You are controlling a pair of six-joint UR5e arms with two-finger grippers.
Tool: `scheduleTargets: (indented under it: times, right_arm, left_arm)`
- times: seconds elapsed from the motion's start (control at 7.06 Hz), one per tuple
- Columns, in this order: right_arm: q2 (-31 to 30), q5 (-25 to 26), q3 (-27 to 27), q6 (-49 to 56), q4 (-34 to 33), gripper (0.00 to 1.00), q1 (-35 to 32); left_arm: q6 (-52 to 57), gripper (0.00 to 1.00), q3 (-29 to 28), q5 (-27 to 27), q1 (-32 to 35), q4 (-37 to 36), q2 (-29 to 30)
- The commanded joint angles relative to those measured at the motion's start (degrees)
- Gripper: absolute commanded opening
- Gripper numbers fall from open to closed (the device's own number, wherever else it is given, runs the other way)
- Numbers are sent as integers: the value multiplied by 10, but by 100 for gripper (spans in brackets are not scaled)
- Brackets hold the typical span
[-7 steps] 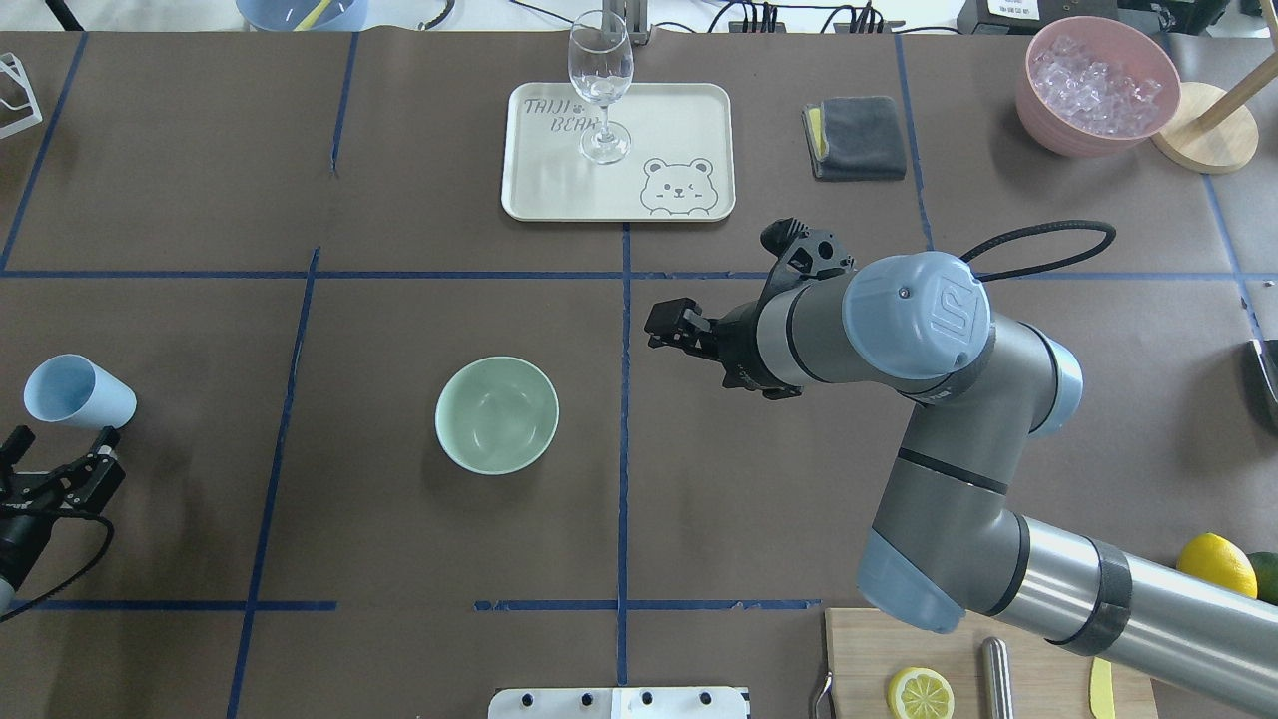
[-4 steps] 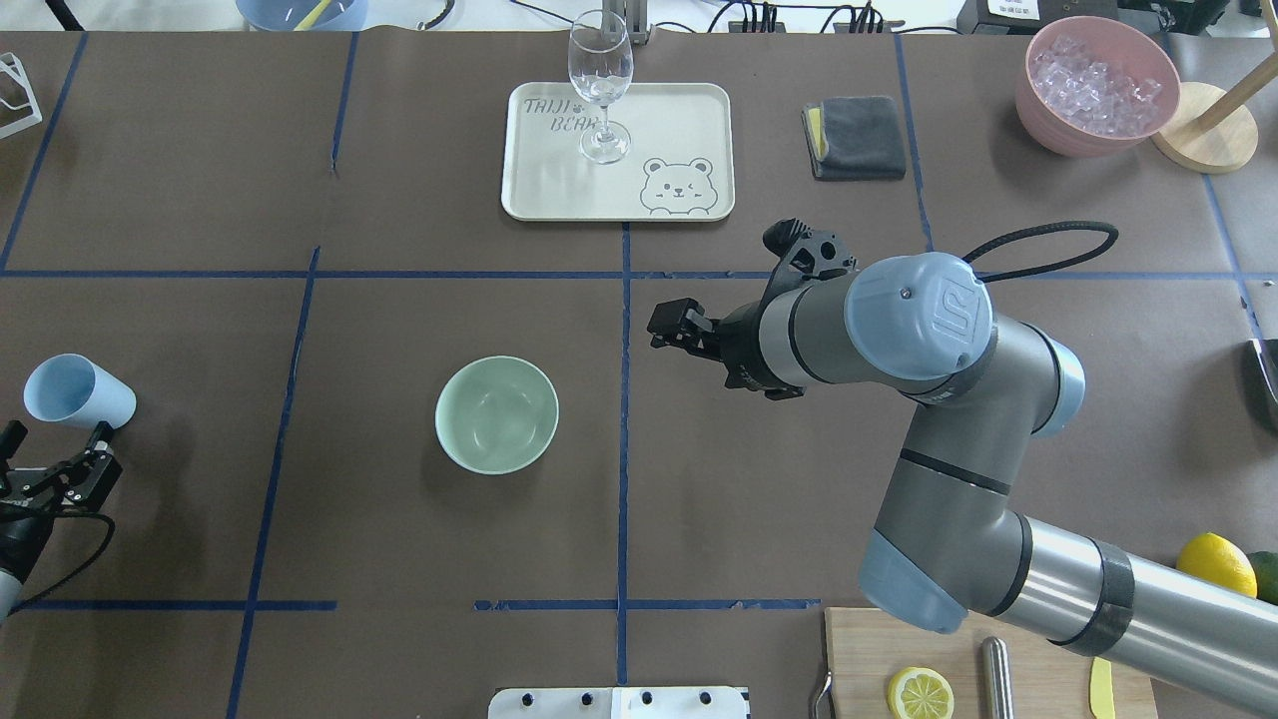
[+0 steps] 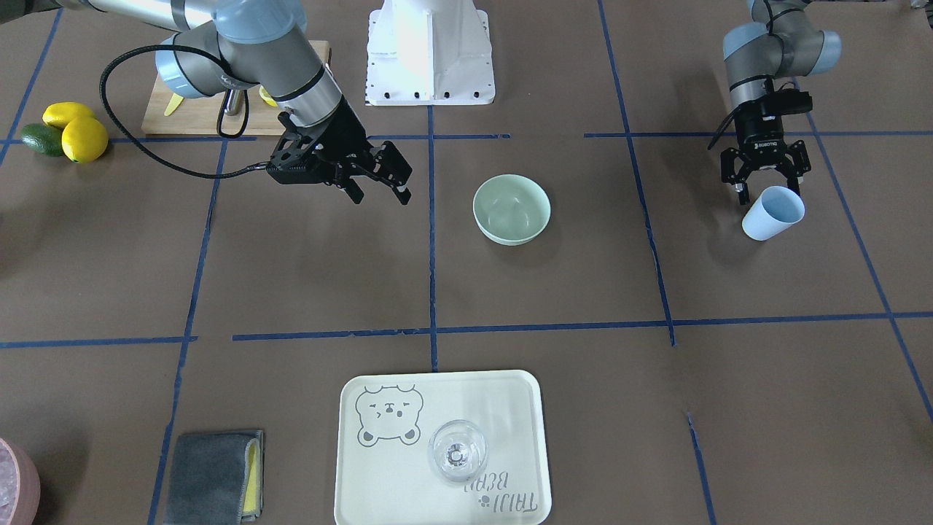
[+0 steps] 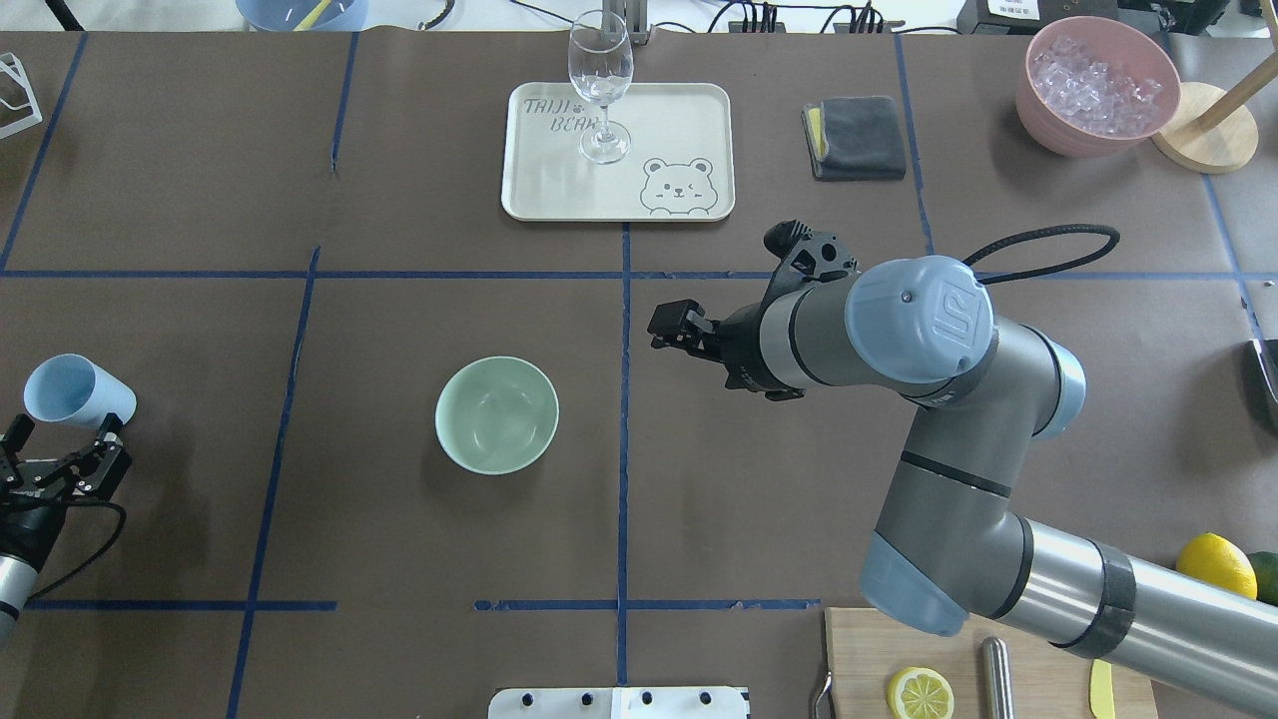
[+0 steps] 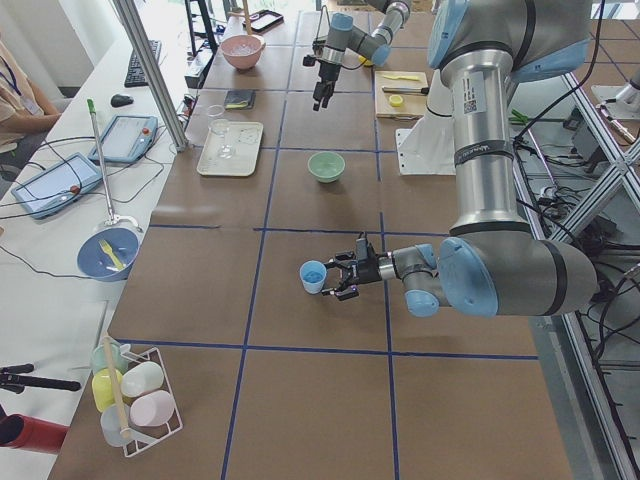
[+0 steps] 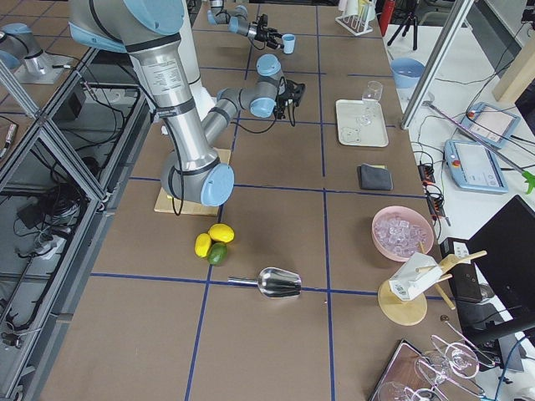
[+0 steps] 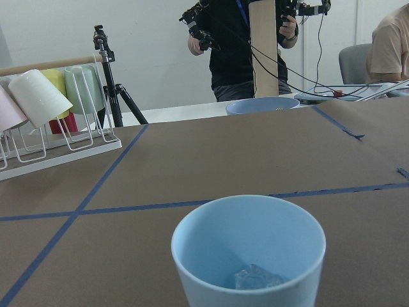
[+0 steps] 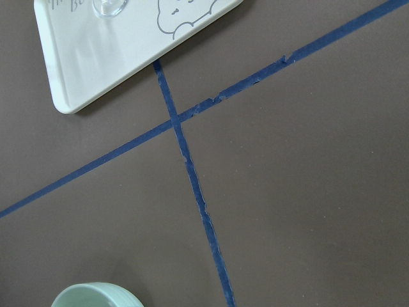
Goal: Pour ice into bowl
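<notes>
Left gripper (image 3: 762,179) sat spread, empty, just short of blue cup (image 3: 774,212) holding ice (image 7: 255,279); right gripper (image 3: 380,191) spread, empty, near bowl (image 3: 512,208).

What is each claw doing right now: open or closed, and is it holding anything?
Left claw: open, empty, light blue cup just ahead.
Right claw: open, holding nothing.

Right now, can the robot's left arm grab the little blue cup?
Probably yes. The left end effector is open and sits right next to the blue cup, pointing at it. Nothing lies between them on the table.
</notes>
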State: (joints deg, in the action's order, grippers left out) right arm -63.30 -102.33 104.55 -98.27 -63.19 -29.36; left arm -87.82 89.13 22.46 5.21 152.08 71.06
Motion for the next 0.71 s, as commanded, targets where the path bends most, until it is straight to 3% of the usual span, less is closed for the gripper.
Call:
scheduleTargets:
  times: [0.0, 0.57]
  right_arm:
    - [-1, 0, 2, -1, 0, 100, 0]
    - [-1, 0, 2, 0, 0, 100, 1]
  left_arm:
    - [1, 98, -11, 4, 13, 0, 12]
    - [5, 98, -42, 30, 57, -4, 44]
